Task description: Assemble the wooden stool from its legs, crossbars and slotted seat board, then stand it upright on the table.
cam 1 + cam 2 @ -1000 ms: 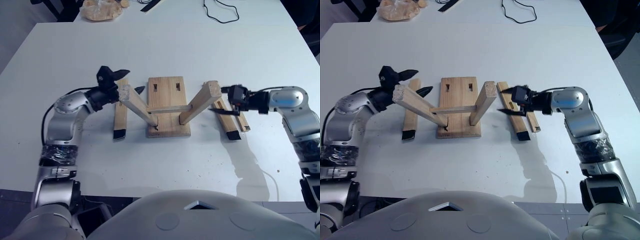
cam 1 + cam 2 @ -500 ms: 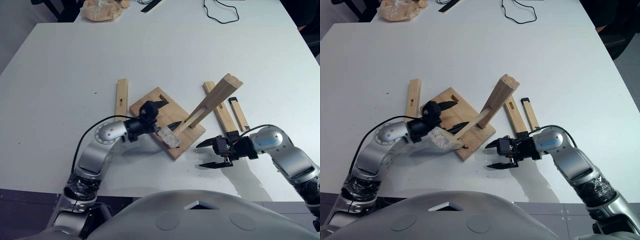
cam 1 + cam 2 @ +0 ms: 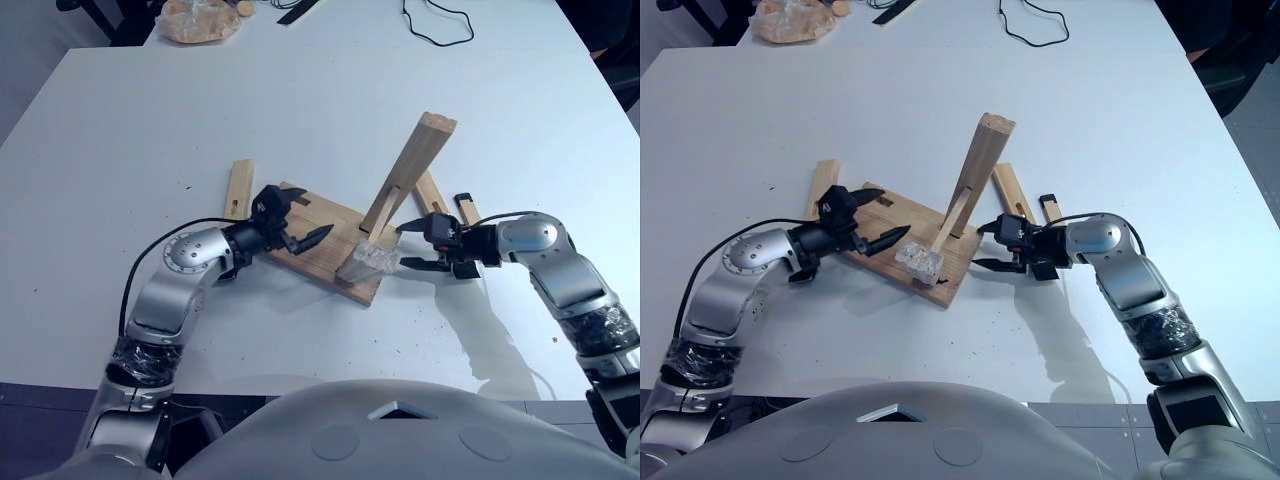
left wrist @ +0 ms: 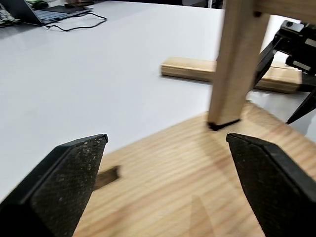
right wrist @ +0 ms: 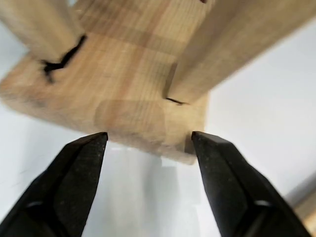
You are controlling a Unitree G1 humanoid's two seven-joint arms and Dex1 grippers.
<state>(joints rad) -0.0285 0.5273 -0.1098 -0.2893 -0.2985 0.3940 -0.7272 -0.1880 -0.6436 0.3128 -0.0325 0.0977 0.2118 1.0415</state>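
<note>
The slotted seat board [image 3: 305, 243] lies flat and skewed on the white table. Two legs stand in it, joined by a crossbar: one leg [image 3: 411, 165] leans up and back, the other leg [image 3: 368, 260] points toward me. My left gripper [image 3: 315, 213] hovers open over the board's left part, with nothing between its fingers [image 4: 69, 182]. My right gripper [image 3: 402, 247] is open at the board's right edge, level with the board [image 5: 123, 89]. A loose leg [image 3: 237, 188] lies behind the left gripper. Two more loose pieces [image 3: 434, 192] lie behind the right gripper.
A crumpled bag [image 3: 205, 18] and a black cable [image 3: 435, 25] lie at the table's far edge. Bare white table [image 3: 330, 100] stretches behind the parts, with a narrower strip in front toward the near edge.
The board with its legs has swung round and shifted. My left gripper has moved right, over the board's left part. My right gripper has come down to the board's right edge.
</note>
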